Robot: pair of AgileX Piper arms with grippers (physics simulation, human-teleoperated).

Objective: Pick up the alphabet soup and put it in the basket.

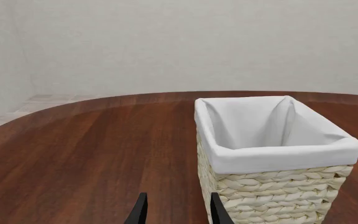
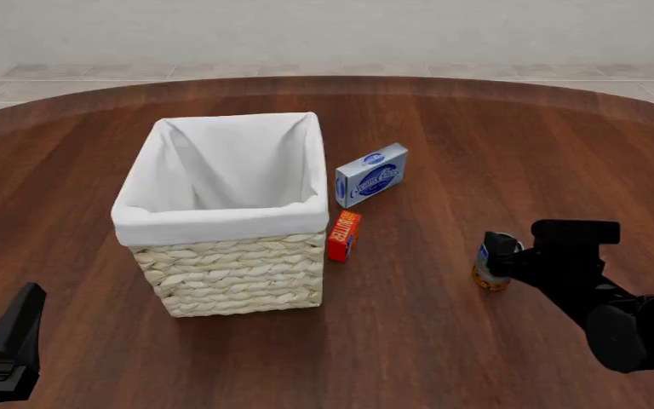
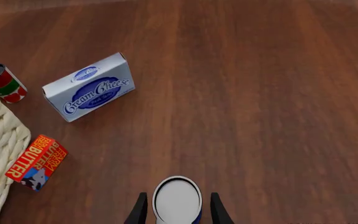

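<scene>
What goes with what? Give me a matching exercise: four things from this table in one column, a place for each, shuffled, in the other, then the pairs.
Things:
1. alphabet soup
2. cream cheese box
3. butter box
4. red can

Places:
A. beside the basket, at its near right corner
B. between the right gripper fingers
C. seen only in the right wrist view, next to the basket
D. standing on edge just beyond the butter box

Pairs: 1-B, 2-D, 3-A, 4-C

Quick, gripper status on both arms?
Left gripper: open, empty, beside the basket.
Right gripper: fingers either side of the soup can; cannot tell whether it is gripped.
</scene>
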